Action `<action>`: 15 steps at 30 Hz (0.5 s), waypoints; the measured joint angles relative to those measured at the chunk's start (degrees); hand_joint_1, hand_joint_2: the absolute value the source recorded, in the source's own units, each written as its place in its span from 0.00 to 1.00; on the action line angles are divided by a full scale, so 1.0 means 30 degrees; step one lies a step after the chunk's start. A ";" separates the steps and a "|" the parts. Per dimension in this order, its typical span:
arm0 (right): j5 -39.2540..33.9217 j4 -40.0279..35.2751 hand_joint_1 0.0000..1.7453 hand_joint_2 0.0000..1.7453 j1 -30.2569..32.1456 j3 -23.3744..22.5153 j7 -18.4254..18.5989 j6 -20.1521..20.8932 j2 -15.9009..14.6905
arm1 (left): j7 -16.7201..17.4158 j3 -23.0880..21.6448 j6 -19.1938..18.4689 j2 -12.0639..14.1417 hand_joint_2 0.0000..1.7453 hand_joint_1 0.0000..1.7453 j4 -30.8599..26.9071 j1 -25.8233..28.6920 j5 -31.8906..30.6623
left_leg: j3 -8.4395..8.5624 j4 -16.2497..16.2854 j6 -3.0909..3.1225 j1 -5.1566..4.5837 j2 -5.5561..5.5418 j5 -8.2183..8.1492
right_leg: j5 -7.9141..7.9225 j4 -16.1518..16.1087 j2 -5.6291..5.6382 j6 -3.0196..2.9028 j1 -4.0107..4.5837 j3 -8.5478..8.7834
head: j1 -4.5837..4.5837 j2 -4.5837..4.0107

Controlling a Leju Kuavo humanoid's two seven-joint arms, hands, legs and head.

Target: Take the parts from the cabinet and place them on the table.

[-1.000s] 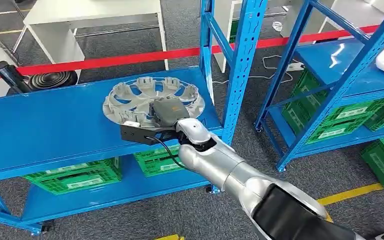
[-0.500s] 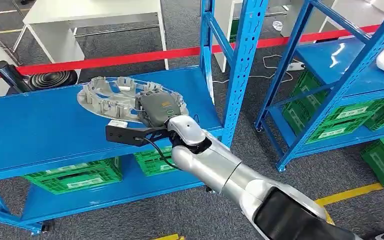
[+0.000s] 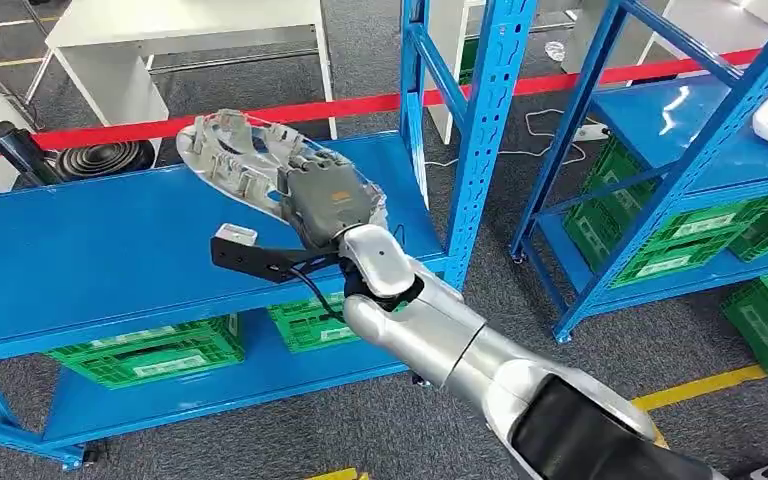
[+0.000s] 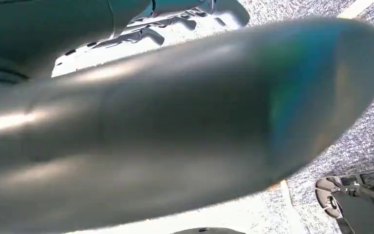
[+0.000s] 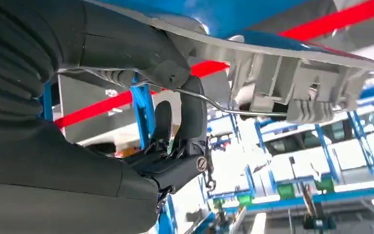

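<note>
One wheel cover (image 3: pixel 235 150) is gripped by the right robot hand (image 3: pixel 327 205) and tipped up above the blue shelf (image 3: pixel 80 250).

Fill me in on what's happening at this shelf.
The robot's right hand grips a grey wheel cover and has it tilted up off the blue shelf, far edge raised toward the red tape. The right wrist view shows the thumb on one face and the fingers on the ribbed other face. It is still over the shelf.
</note>
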 joint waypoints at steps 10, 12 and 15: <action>-0.0722 -0.1158 1.00 1.00 0.0009 0.0000 -0.0197 0.1618 -0.0503 | -0.0117 0.0262 0.0000 -0.0066 0.00 0.00 0.0000 0.0027 -0.0015 | -0.0004 0.0000 0.0001 0.0000 0.0002 -0.0001 | 0.0000 -0.0001 0.0002 0.0000 0.0000 -0.0005 | 0.0000 0.0000; -0.0953 -0.1129 1.00 1.00 0.0008 0.0000 -0.0409 0.1923 -0.0568 | -0.0117 0.0313 -0.0007 -0.0073 0.00 0.00 0.0000 0.0037 -0.0087 | -0.0005 0.0000 0.0001 0.0000 0.0001 -0.0001 | 0.0000 -0.0001 0.0001 0.0000 0.0000 -0.0004 | 0.0000 0.0000; -0.1217 -0.0787 1.00 1.00 -0.0027 0.0000 -0.0467 0.2011 -0.0583 | -0.0066 0.0321 -0.0007 -0.0073 0.00 0.00 0.0000 0.0036 -0.0160 | -0.0004 0.0000 0.0001 0.0000 -0.0002 -0.0001 | 0.0000 -0.0001 -0.0003 0.0000 0.0000 0.0000 | 0.0007 0.0000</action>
